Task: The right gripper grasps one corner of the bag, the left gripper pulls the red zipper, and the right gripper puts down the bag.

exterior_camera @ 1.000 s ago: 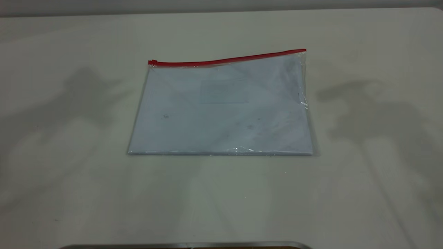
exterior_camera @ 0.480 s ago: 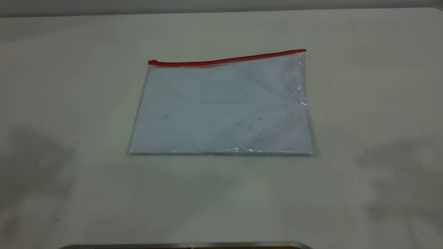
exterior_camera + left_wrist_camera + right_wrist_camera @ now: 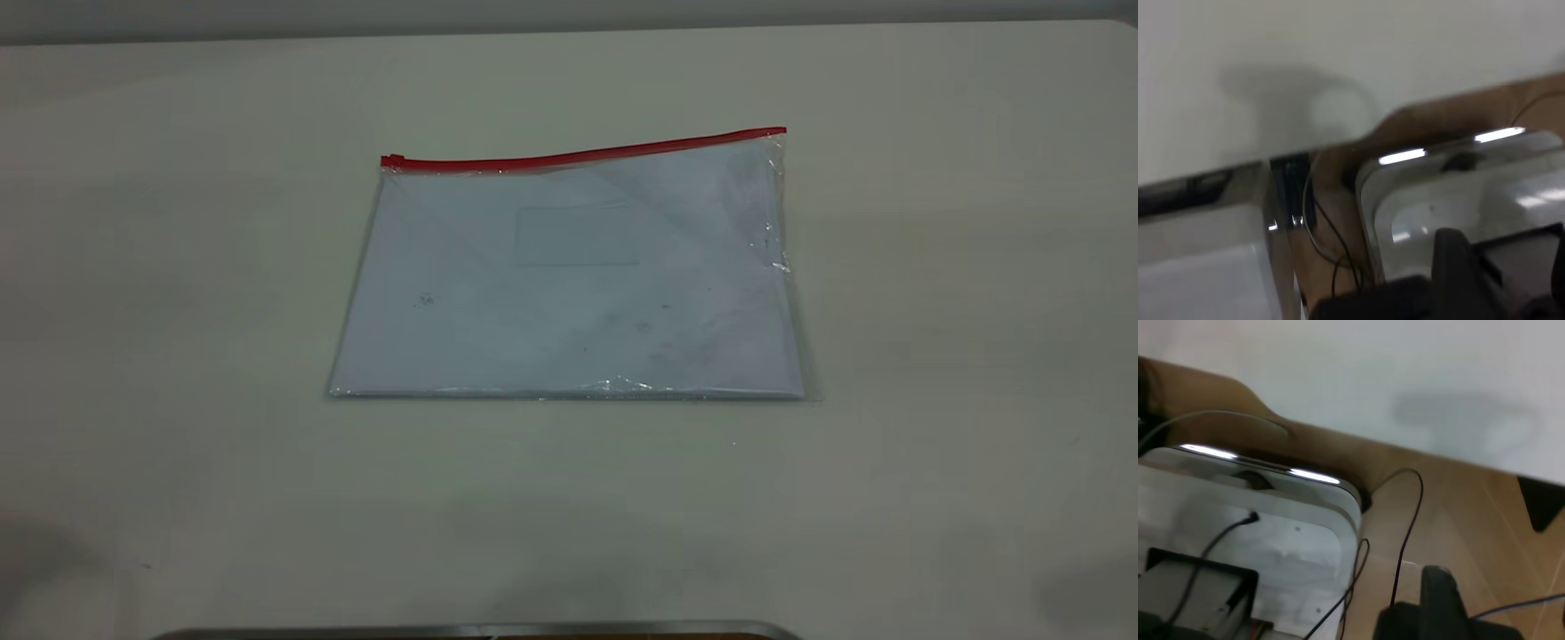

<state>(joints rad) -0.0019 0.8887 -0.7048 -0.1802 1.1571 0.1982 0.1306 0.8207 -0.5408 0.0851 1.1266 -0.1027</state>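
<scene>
- Left wrist view shows only a dark part of the left gripper (image 3: 1451,267) low in the picture, over the desk edge and rig hardware. Whether it is open or closed I cannot tell. It holds nothing that shows.
- Right wrist view is much the same: a dark stub of the right gripper (image 3: 1438,600) over cables and a pale housing, state not readable, nothing held.
- Neither gripper appears in the exterior view, so both sit well apart from the bag (image 3: 569,293), which lies flat mid-desk (image 3: 178,267).
- On the right gripper's side is the corner (image 3: 781,133), where the zipper (image 3: 578,157) meets the crinkled short edge. It looks slightly lifted, the likeliest place to pinch.
- The slider (image 3: 392,161) sits at the zipper's other end, on the left gripper's side. It is small, so it calls for a precise grip.
- The bag looks light, thin and floppy. Its film is probably slick, and the sheets inside give it some stiffness.
- A loose hold on the corner would likely let the bag slide along when the slider is pulled.
</scene>
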